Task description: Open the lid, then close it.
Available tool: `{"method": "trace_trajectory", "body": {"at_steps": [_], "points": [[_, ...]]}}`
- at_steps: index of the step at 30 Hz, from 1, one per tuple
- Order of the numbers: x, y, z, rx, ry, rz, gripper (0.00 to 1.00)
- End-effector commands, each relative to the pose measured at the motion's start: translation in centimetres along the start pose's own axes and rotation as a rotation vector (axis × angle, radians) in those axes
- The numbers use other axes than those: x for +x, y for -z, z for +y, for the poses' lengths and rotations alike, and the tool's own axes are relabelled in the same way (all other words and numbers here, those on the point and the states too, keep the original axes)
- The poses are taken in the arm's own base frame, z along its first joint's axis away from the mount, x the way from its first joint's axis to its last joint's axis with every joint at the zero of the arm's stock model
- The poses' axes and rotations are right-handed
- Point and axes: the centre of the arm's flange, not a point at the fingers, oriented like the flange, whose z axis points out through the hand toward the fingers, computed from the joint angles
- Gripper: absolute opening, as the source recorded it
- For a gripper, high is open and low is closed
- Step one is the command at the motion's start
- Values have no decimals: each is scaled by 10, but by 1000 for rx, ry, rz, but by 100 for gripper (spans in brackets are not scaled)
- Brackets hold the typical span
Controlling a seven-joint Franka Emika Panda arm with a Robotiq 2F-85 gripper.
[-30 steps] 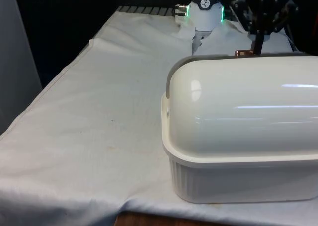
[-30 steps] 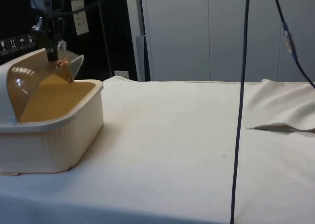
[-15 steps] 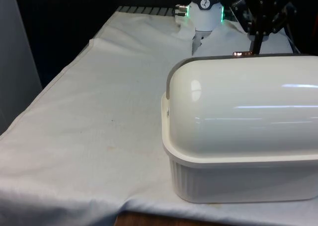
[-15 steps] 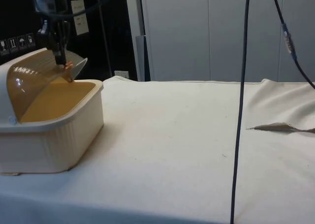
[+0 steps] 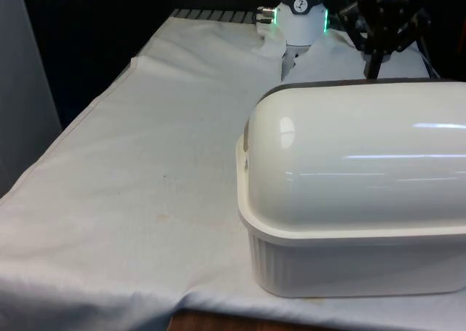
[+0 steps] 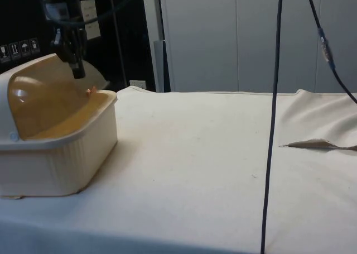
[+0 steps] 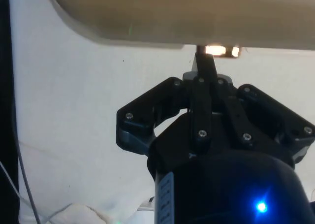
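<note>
The table [image 6: 223, 170], covered by a white cloth, carries a cream bread box [image 5: 349, 265] at the front view's right, close to the near edge; in the side view the box stands at the picture's left. Its long axis runs across the front view, and its closed back is turned to that camera. The opening faces the robot's end of the table.

The roll-top lid [image 6: 42, 100], amber and translucent in the side view, is seen lowered almost fully, its front edge resting at or just above the front rim of the box; whether it is seated cannot be told. A small copper-coloured handle [image 7: 221, 50] is fixed at that edge.

The gripper [image 6: 75, 70] is positioned above and to one side of the handle, fingers pointing down. In the wrist view the fingers are drawn narrow together, their tips beside the handle; the handle is not clamped between them.

The closing step is judged to be in hand and nearly complete. A short further downward push along the lid's curved track is called for until the edge seats on the rim, after which the gripper is to be lifted clear.
</note>
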Motion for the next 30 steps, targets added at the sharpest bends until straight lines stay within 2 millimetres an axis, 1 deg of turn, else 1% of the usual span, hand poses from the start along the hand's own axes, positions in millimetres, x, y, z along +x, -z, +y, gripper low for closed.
{"method": "trace_trajectory", "body": {"at_steps": [1,4,5,7,12,13,14,15,19,25,28,30], "points": [[1,-4,-1,10,1,-21,0],[2,-13,-2,9,2,-30,0],[1,-9,-1,0,1,-17,0],[3,-18,-2,10,2,-33,0],[4,-29,-6,8,2,-31,0],[3,-14,-2,0,2,-31,0],[4,-31,-7,7,1,-32,0],[3,-33,-8,6,2,-31,0],[-1,-41,-11,5,4,-37,0],[-10,-47,-15,3,6,-39,0],[-16,-53,-20,-1,9,-50,0],[-20,-54,-23,-1,12,-55,0]]}}
